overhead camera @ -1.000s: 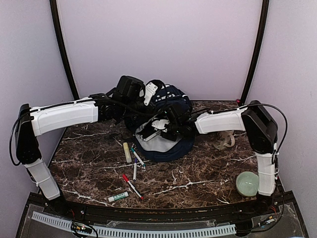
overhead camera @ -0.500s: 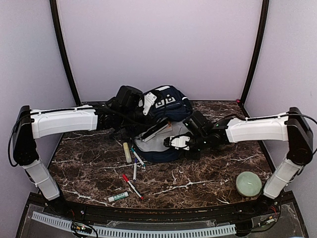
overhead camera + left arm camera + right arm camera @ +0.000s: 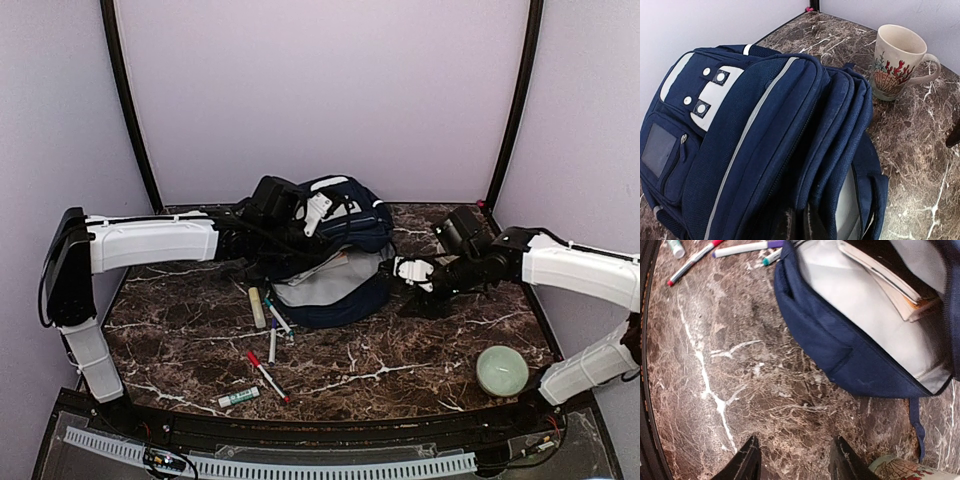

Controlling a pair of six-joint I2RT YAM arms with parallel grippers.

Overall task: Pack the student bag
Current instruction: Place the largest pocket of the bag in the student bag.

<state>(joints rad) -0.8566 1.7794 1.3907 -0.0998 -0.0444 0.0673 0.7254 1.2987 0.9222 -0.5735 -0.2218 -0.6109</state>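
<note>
Loose pens [image 3: 268, 335] are spotted left on the worktop [image 3: 420, 350]. The left gripper [image 3: 797, 226] is seen with jaws clamped on the student bag [image 3: 345, 222], held agape mid-worktop. The right gripper [image 3: 413, 272], jaws apart and empty, is placed just right of it, nearer the mouth.

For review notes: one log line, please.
left tool: shut on student bag; right tool: open, empty; book: in bag; markers: outside

Table [image 3: 400, 370]: top was dark brown marble pattern with white veins. Walls [image 3: 320, 90]: plain pale lilac panels stood behind and at both sides, evenly lit. Two black posts [image 3: 125, 100] rose at the rear corners.
</note>
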